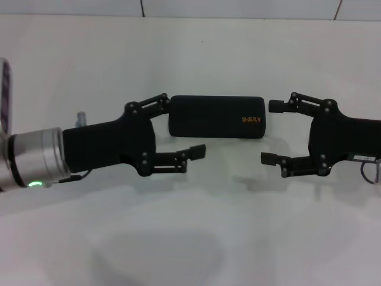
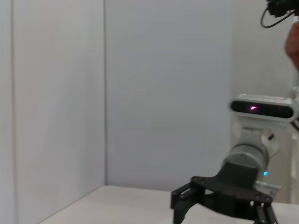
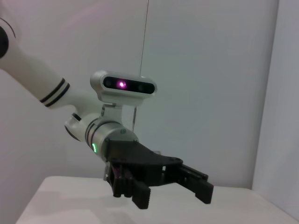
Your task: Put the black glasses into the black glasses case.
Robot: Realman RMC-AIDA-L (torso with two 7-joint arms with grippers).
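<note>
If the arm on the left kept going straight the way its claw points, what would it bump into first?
Probably the right gripper, which faces it with fingers open. The left gripper, also open, points right across the table; the closed black glasses case sits between them, though heights are unclear.

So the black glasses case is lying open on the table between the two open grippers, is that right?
Not quite. In the head view the black glasses case is closed, lid down with its orange lettering showing. The rest holds: it lies on the table between the open left gripper and the open right gripper.
</note>
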